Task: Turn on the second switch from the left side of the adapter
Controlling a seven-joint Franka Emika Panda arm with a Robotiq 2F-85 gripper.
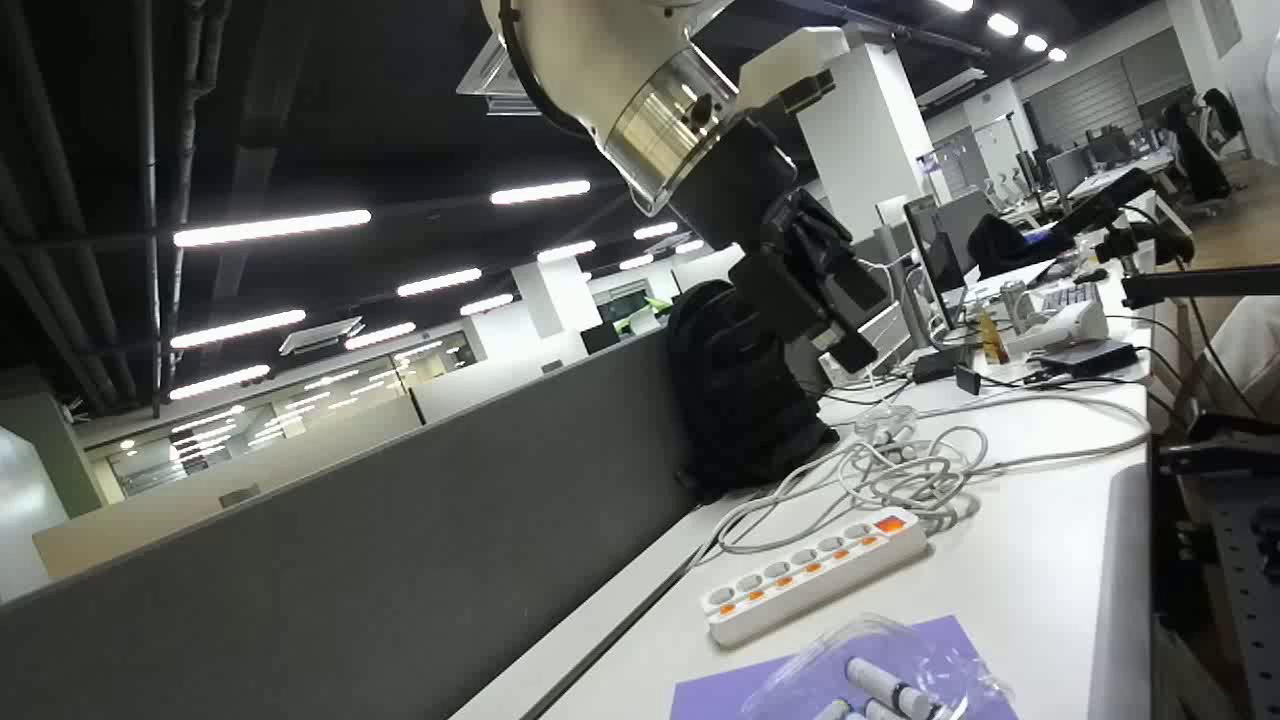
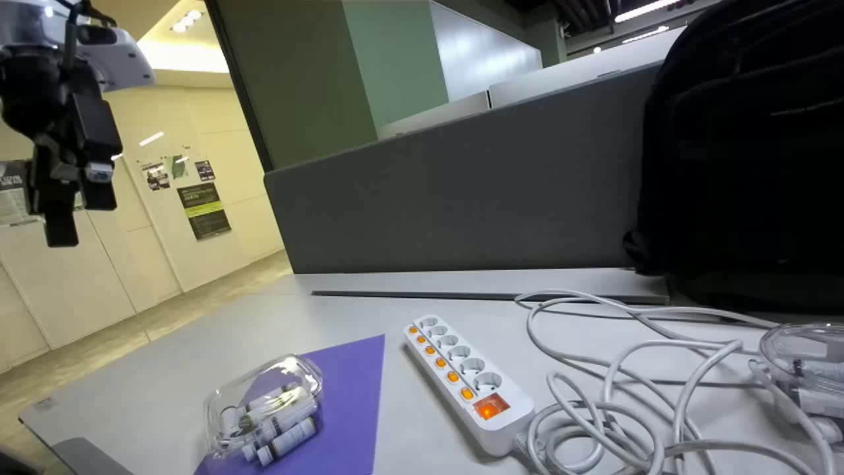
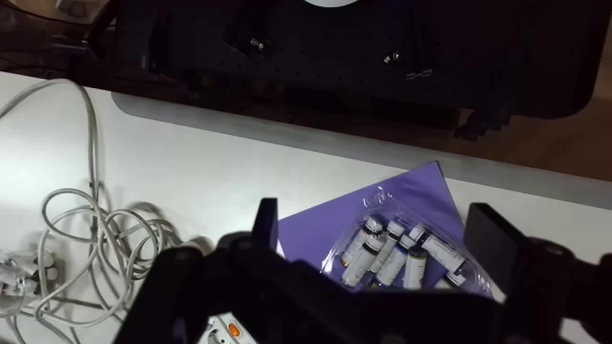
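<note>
Currently I hold hand (image 3: 376, 232) wide, fingers (image 3: 265, 222) well apart, high above desk (image 1: 1050, 530). Below, framed between fingers in wrist view: clear tray (image 2: 271, 375) of small bottles (image 3: 392, 265) on purple sheet (image 3: 313, 234). Just beside sheet, adapter (image 2: 465, 381) lies flat, well apart from hand, orange switches (image 2: 453, 377) facing up. White cord (image 1: 912, 480) tangles past its end. Farther, black backpack (image 2: 745, 165) beside grey partition (image 2: 461, 191).

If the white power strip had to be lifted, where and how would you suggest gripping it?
I'd grip the power strip at mid-length from above, closing across its narrow width: it lies flat, its long sides look unobstructed, and cord crowds one end.
</note>
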